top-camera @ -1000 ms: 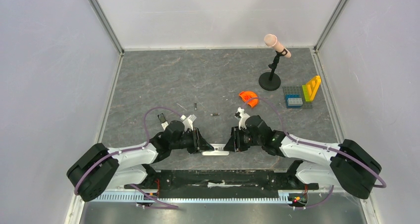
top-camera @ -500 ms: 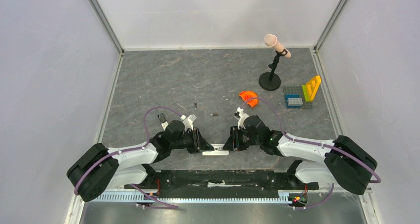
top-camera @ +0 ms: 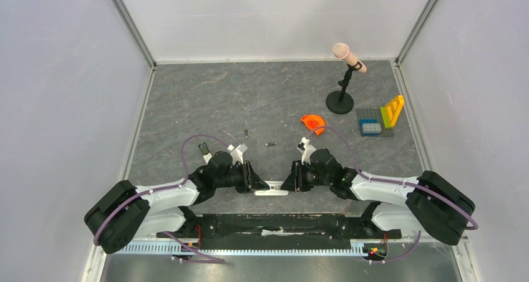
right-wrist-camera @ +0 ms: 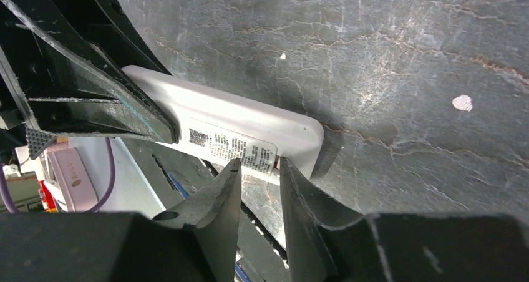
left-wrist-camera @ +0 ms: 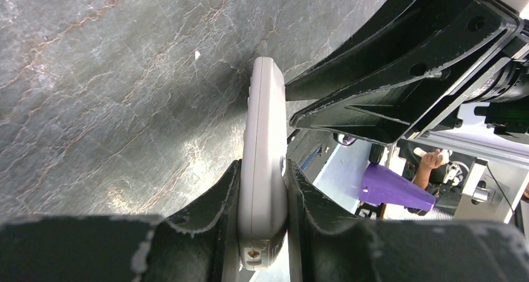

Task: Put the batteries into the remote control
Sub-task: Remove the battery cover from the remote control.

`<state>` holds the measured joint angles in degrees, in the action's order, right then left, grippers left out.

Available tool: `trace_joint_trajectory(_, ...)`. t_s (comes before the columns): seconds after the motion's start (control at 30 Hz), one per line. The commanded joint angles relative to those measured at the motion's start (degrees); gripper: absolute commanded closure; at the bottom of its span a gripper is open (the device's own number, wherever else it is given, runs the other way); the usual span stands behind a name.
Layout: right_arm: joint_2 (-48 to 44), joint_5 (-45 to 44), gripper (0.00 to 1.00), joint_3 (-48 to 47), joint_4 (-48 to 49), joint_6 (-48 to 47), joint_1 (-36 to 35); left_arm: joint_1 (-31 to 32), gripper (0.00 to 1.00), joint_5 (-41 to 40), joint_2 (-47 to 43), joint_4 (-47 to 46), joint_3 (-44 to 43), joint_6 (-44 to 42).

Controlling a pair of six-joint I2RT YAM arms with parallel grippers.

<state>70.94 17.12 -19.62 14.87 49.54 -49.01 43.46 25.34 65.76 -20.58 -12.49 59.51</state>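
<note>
The white remote control [top-camera: 271, 191] hangs between both grippers near the table's front edge. My left gripper [top-camera: 252, 183] is shut on its left end, the fingers [left-wrist-camera: 221, 201] pressing both flat sides of the slim body [left-wrist-camera: 265, 138]. My right gripper [top-camera: 292, 181] is at the other end. Its fingertips [right-wrist-camera: 232, 165] rest against the near edge of the remote [right-wrist-camera: 249, 123] beside a printed label, with a narrow empty gap between them [right-wrist-camera: 257, 162]. Two tiny dark batteries [top-camera: 270, 144] [top-camera: 246, 132] lie on the table beyond the grippers.
A microphone on a black stand [top-camera: 342, 101] is at the back right, with an orange piece [top-camera: 313, 122] and a grey plate of coloured bricks [top-camera: 377, 123] nearby. Grey walls close in the left, right and back of the dark stone table [top-camera: 249, 95].
The right arm has shifted slightly to the left. The left arm and the remote have not visibly moved.
</note>
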Motion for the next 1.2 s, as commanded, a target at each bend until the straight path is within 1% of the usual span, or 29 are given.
trace_joint_trajectory(0.0, 0.8, -0.4, 0.69, 1.8, 3.0, 1.0, -0.3, 0.0, 0.98, -2.5, 1.7, 4.5, -0.2, -3.7)
trace_joint_trajectory(0.1, 0.9, 0.3, 0.69, 3.1, 4.7, 1.8, -0.3, 0.0, 0.98, -2.1, 2.4, 3.9, -0.1, -3.8)
trace_joint_trajectory(0.2, 1.2, 2.6, 0.69, 4.9, 9.0, 3.2, -0.3, 0.0, 0.98, -1.2, 3.5, 2.6, 0.0, -3.8)
trace_joint_trajectory(0.33, 2.3, 7.4, 0.69, 8.9, 20.4, 6.9, -0.3, 0.0, 0.98, -0.3, 5.0, 0.4, 0.2, -3.8)
trace_joint_trajectory(0.47, 4.6, 10.7, 0.7, 12.6, 34.1, 12.4, -0.2, 0.1, 0.98, -0.2, 6.0, -1.1, 0.5, -3.7)
trace_joint_trajectory(0.73, 8.0, 13.1, 0.73, 14.2, 50.7, 18.6, -0.2, 0.1, 0.98, -1.5, 5.1, -1.0, 1.5, -3.8)
trace_joint_trajectory(0.83, 8.7, 14.2, 0.73, 14.1, 58.5, 21.5, -0.3, 0.1, 0.98, -2.6, 4.8, -0.1, 1.4, -3.8)
trace_joint_trajectory(0.93, 8.1, 14.4, 0.74, 13.2, 60.6, 22.4, -0.2, 0.1, 0.98, -4.0, 4.6, 1.5, 0.8, -3.9)
trace_joint_trajectory(1.1, 5.7, 13.9, 0.75, 12.2, 60.4, 21.9, -0.2, 0.1, 0.98, -6.2, 3.3, 6.6, -0.9, -4.9)
trace_joint_trajectory(1.17, 4.5, 12.9, 0.75, 11.9, 58.7, 21.3, -0.2, 0.1, 0.98, -6.6, 2.7, 7.7, -1.2, -5.2)
